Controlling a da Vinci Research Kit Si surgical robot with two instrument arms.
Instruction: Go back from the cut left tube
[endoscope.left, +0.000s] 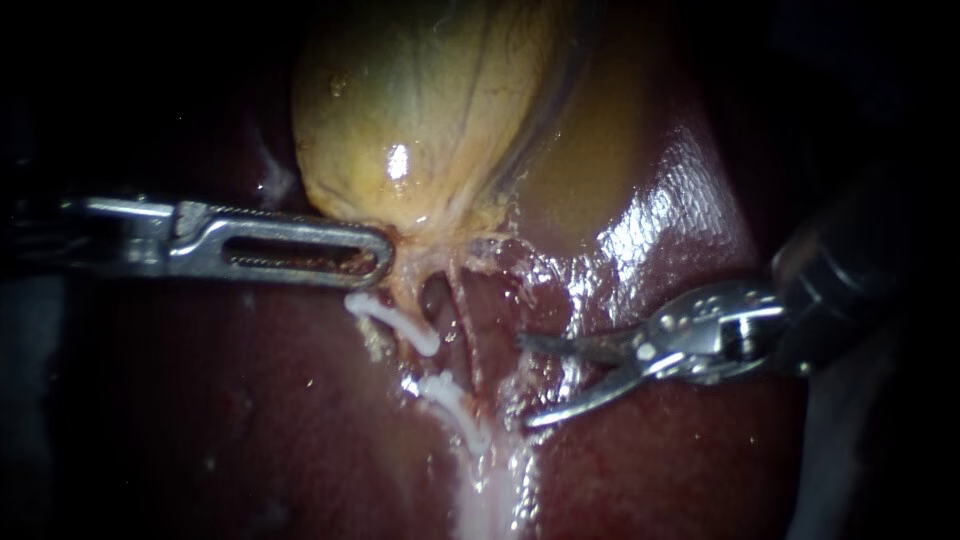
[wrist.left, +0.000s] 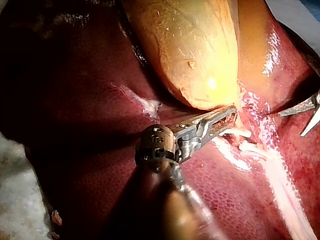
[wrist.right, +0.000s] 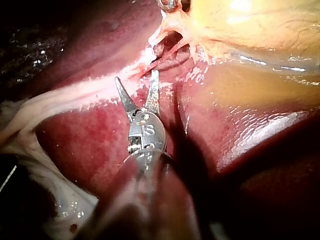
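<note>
1. Clips in white, two across the left tube, one nearer and one further along it. Break showing in the tube between them, so cutting judged done.
2. Just beside that break, on its right: right instrument, its hand of two thin blades spread wide and holding nothing. Whether the tips brush the tissue, hard to tell in the shadow there.
3. Retreat judged barely begun, with the blades close to the cut. Left to do: draw back along the shaft toward the right, keeping clear of the thin red tube that runs next to the cut one.
4. Further up: left instrument, slotted hand narrow and clamped on the neck of the gallbladder, just above the upper clip. Nothing asked of it in this step.
5. Behind everything: liver, dark red and wet.
6. No brand, label or legible writing on the tissue or the clips.
</note>
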